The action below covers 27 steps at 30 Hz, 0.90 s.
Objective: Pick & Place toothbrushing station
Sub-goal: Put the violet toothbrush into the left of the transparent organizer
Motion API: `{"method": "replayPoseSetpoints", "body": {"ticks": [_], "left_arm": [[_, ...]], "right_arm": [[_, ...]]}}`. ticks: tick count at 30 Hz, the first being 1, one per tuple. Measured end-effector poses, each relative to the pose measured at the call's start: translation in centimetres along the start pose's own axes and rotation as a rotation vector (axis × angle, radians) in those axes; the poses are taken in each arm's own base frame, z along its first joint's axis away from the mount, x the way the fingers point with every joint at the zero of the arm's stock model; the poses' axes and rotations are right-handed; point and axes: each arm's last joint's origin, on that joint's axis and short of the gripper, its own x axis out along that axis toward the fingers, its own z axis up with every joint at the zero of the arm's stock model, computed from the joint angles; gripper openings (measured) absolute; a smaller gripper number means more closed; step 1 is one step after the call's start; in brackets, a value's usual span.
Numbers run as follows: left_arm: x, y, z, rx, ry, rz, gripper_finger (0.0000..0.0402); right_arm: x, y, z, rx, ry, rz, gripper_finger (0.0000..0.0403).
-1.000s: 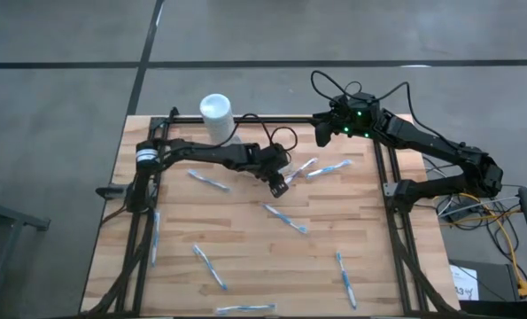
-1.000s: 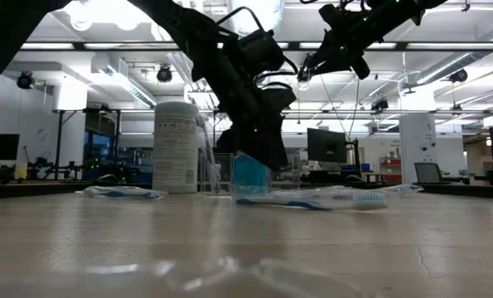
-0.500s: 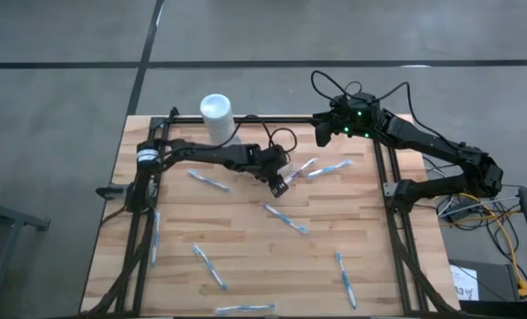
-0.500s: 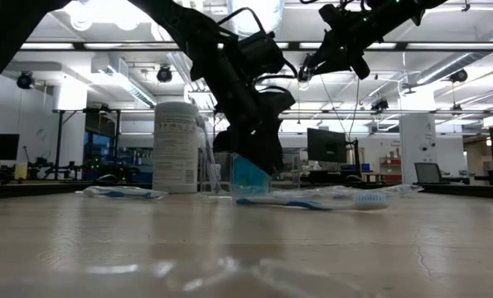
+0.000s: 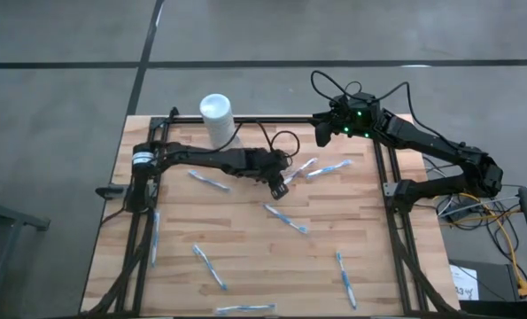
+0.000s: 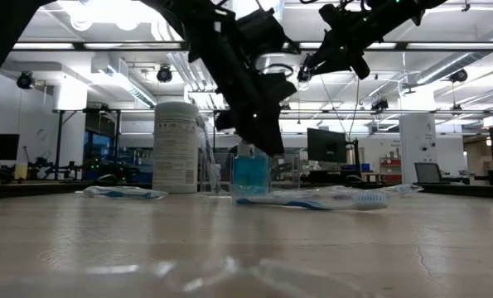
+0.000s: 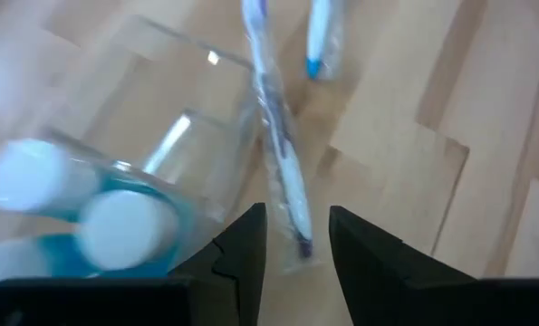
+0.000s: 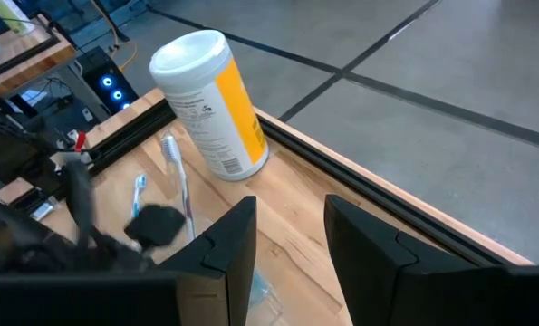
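Observation:
The toothbrushing station [image 6: 250, 173], a small clear holder with blue contents, stands on its base on the wooden table; in the left wrist view the holder [image 7: 115, 204] shows two white round tops. My left gripper [image 7: 298, 243] hangs just above and beside it, fingers apart with nothing between them; in the low view the gripper [image 6: 265, 139] is clear of the holder's top. A wrapped toothbrush [image 7: 278, 154] lies on the wood beyond the fingers. My right gripper [image 5: 321, 135] waits open, high over the far right of the table.
A white cylindrical container [image 5: 216, 115] stands at the far edge, left of the holder. Several wrapped toothbrushes lie scattered, among them one [image 5: 285, 218] mid-table, one [image 5: 210, 181] to the left and one [image 5: 329, 167] near the right gripper. Black frame rails [image 5: 389, 190] border the table.
My left gripper has risen and tipped, coming up off the holder; in the low view the holder, half covered before, now shows whole and stands where it was. The right arm has kept still.

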Motion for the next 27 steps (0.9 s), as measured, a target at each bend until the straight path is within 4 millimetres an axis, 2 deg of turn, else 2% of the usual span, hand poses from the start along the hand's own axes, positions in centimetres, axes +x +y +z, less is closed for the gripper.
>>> {"method": "replayPoseSetpoints", "body": {"ticks": [5, 10, 14, 19, 27], "left_arm": [[-2.3, 0.3, 0.6, -0.114, -0.021, 0.016, 0.0122], [-4.0, 0.3, 0.6, -0.474, -0.003, 0.021, 0.0122], [-4.4, -0.1, 0.3, -0.489, 0.010, 0.020, 0.0122], [-4.6, -1.6, -0.2, -0.492, 0.018, 0.003, 0.0122], [-4.9, -3.0, -0.8, -0.692, 0.006, 0.004, 0.0130]], "right_arm": [[0.0, 0.0, 0.0, 0.000, 0.000, 0.000, 0.0128], [0.0, 0.0, 0.0, 0.000, 0.000, 0.000, 0.0128], [0.0, 0.0, 0.0, 0.000, 0.000, 0.000, 0.0128], [0.0, 0.0, 0.0, 0.000, 0.000, 0.000, 0.0128], [0.0, 0.0, 0.0, 0.000, 0.000, 0.000, 0.0128]]}}
